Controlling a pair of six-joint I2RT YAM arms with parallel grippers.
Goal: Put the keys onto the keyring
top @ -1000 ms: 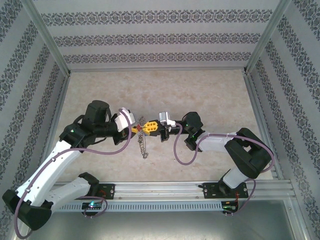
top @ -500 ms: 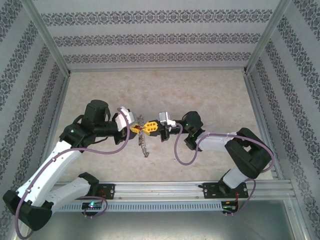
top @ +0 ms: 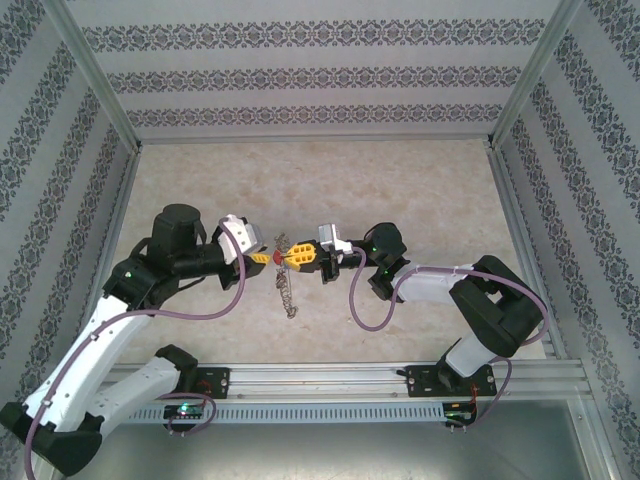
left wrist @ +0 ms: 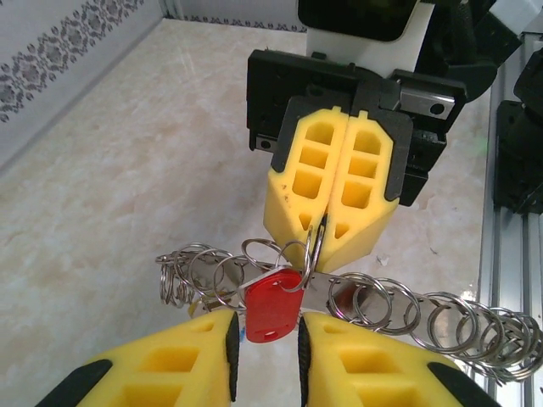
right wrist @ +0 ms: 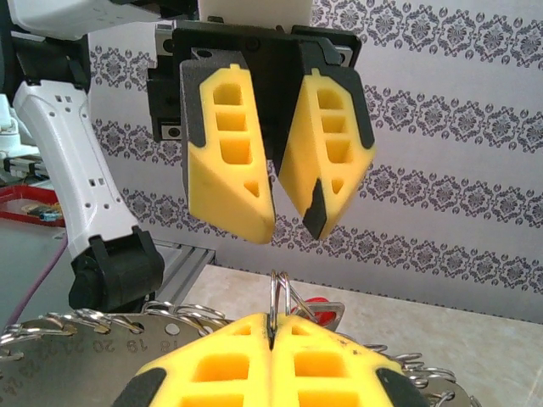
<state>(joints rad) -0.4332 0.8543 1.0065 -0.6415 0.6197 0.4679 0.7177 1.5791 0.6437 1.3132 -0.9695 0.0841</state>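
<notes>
Keyring (top: 288, 290) first: it is a flat metal strip strung with silvery rings, gripped near its far end by my right tool (top: 297, 256) over the middle of the counter (top: 420, 190), with the long part trailing toward the near edge. Whether that tail lies on the counter or hangs clear I cannot tell. The right tool is closed tight, its yellow pads pressed together on a single wire ring of the strip. On the right wrist view that ring stands upright out of the seam between the pads. One red key (left wrist: 273, 307) hangs on the same ring. On the left wrist view its plastic head sits just below the right tool's tips, with the other rings strung out to either side. I cannot make out the key's metal blade. My left tool (top: 262, 257) faces the right one tip to tip, close but apart, with a sliver of counter between them from above. Its jaws stand narrowly parted and hold nothing. On the right wrist view its two yellow fingers (right wrist: 229, 170) sit above the ring with wallpaper showing between their tips. On its own view the red head shows in the slot between the fingers, and neither one seems to touch it.
</notes>
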